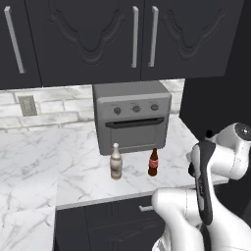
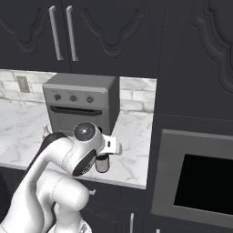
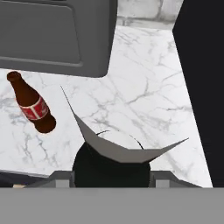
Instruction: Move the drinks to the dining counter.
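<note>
Marble worktop by the toaster oven carries all three drinks. Black bottle sits right under the pincer, at the near right edge; in the hand view its dark round top fills the space betw. the fingers, long axis upright, pointing straight up at the hand. Jaws look partly closed around it, prob. gripping, though contact isn't clear. Brown bottle stands to its left, cream bottle further left, both upright and near the oven front. Next move likely a straight lift.
</note>
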